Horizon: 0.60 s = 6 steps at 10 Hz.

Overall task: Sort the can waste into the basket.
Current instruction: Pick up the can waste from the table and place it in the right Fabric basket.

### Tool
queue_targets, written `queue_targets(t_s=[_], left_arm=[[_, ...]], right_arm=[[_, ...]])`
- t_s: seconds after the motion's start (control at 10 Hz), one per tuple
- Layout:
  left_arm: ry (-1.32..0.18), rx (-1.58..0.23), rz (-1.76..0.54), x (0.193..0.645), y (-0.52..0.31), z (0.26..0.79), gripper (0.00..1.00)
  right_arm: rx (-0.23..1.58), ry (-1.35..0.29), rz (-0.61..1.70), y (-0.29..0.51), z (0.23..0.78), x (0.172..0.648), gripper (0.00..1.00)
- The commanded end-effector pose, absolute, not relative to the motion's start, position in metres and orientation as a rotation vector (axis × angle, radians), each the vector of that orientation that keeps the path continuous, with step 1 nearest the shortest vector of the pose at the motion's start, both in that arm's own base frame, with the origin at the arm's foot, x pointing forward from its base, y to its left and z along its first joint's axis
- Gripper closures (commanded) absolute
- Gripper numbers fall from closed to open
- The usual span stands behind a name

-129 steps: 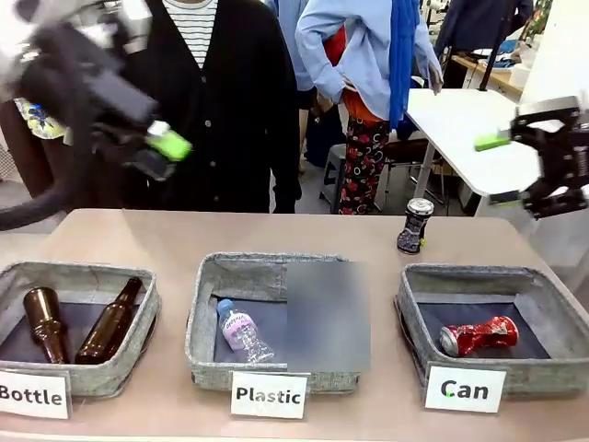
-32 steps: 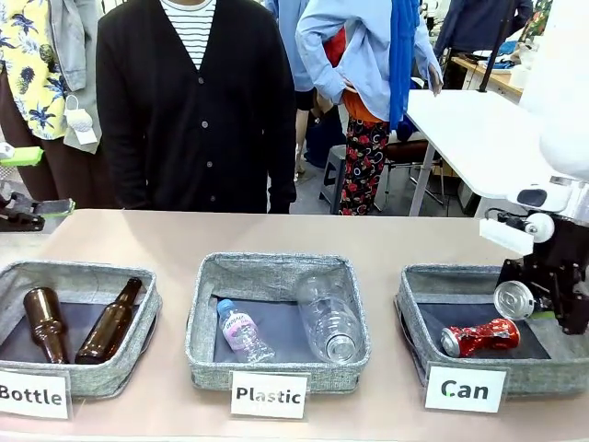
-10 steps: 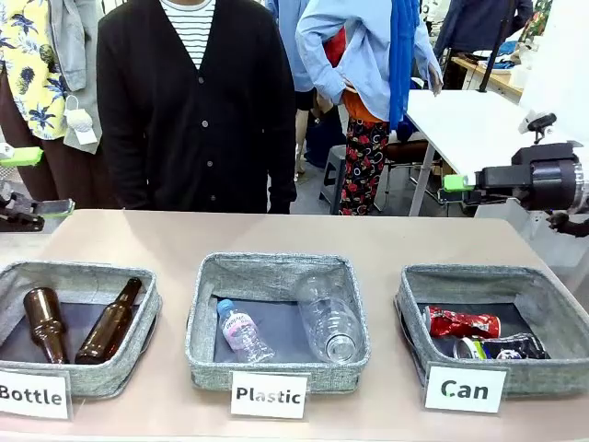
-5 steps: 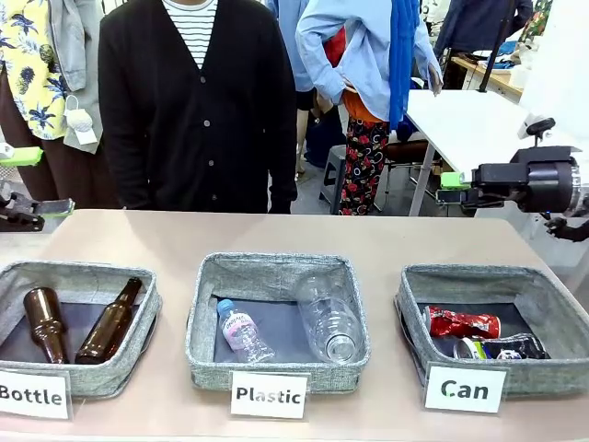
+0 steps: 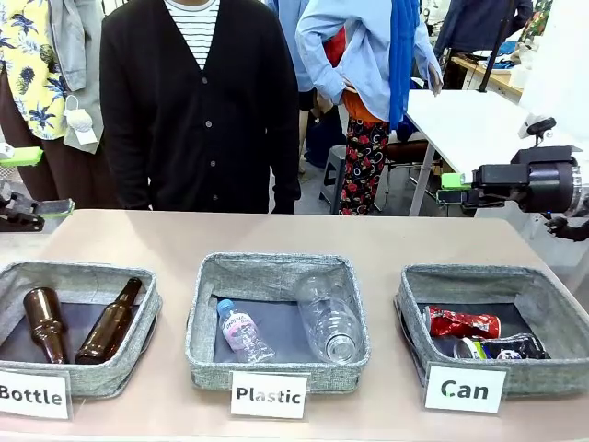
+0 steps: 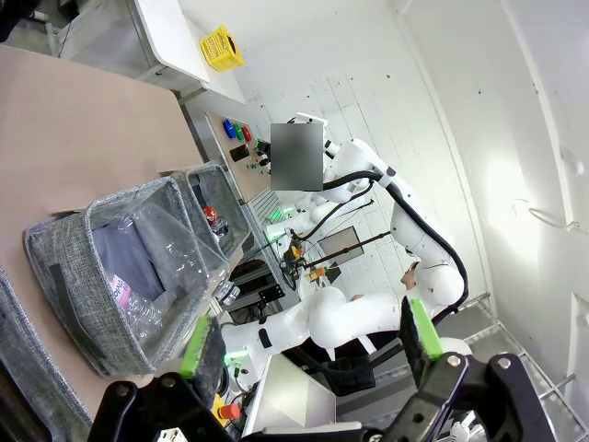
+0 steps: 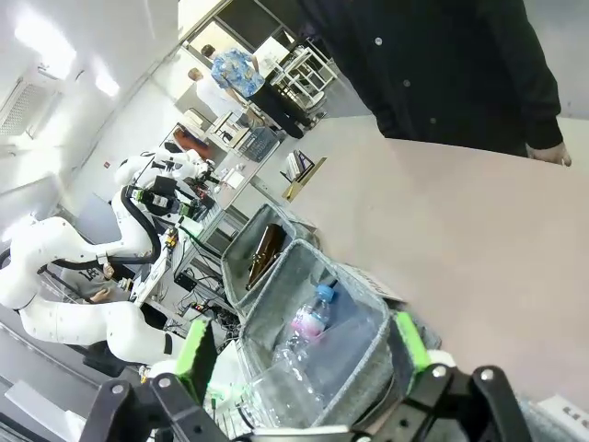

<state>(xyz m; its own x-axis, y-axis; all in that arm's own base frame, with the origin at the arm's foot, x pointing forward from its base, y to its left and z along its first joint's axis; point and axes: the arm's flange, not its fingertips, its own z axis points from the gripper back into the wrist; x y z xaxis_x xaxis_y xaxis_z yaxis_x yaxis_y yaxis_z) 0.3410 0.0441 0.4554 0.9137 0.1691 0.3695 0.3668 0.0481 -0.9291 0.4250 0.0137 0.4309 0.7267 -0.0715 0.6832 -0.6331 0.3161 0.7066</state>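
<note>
1. You see both cans lying inside the basket (image 5: 416,308) behind the white "Can" sign (image 5: 465,389), at the right end of the surface (image 5: 368,241).
2. The crushed red can (image 5: 463,323) lies on its side toward the basket's back left; the dark patterned can (image 5: 502,347) lies on its side just in front of it, silver rim pointing left, and the two look close enough to touch.
3. Your right gripper (image 5: 458,191) hangs above the surface's far right edge, well apart from the basket, fingers pointing toward picture left. In the right wrist view the right gripper (image 7: 299,354) has its green pads (image 7: 194,357) spread wide with nothing between them.
4. Your left gripper (image 5: 26,180) sits at the far left edge, above the surface's left end. In the left wrist view the left gripper (image 6: 311,336) is likewise wide apart and empty.
5. The middle basket (image 5: 207,318), signed "Plastic", holds two clear plastic bottles (image 5: 327,318); the left basket (image 5: 129,354), signed "Bottle", holds two brown glass bottles (image 5: 109,320).
6. A person in a black cardigan (image 5: 198,101) stands at the far side.
</note>
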Motion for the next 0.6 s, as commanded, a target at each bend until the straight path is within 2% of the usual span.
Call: queue_targets(t_s=[0.0, 0.5], left_arm=[[-0.432, -1.538, -0.165, 0.3397, 0.0438, 0.4583, 0.0], [-0.432, -1.538, -0.165, 0.3397, 0.0438, 0.4583, 0.0]], right_arm=[[1.207, -0.701, 0.442, 0.011, 0.4331, 0.4272, 0.0], [1.207, -0.701, 0.442, 0.011, 0.4331, 0.4272, 0.0]])
